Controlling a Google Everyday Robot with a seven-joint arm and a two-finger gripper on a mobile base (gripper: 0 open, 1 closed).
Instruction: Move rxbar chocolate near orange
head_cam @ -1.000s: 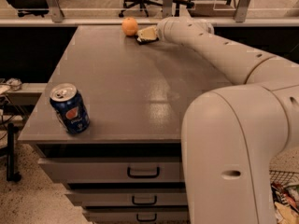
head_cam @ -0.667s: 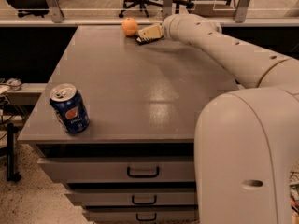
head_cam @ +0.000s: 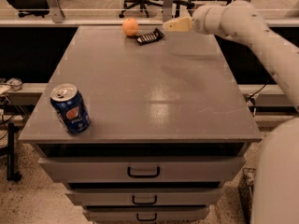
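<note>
Big grey metal drawer cabinet with a flat top (head_cam: 140, 92) fills the middle of the view, with three handled drawers on its front face. The white, thick-jointed robot arm (head_cam: 252, 31) comes in from the cabinet's right side and reaches across above its far right corner; part of the white robot body (head_cam: 280, 181) sits off the cabinet's front right corner. A blue aluminium soda can (head_cam: 70, 108) stands upright near the cabinet's front left corner, well apart from everything else. The cream-coloured gripper (head_cam: 167, 26) hangs above the cabinet's far edge, pointing left and raised off the top, with nothing seen in it; I cannot tell from this angle whether it is spread or closed. The small round orange fruit (head_cam: 130, 27) rests at the cabinet's far edge, left of centre. The flat dark-wrapped rxbar chocolate (head_cam: 149, 36) lies on the cabinet top just beside the orange on its right, angled, below and left of the gripper tip, not touching it.
</note>
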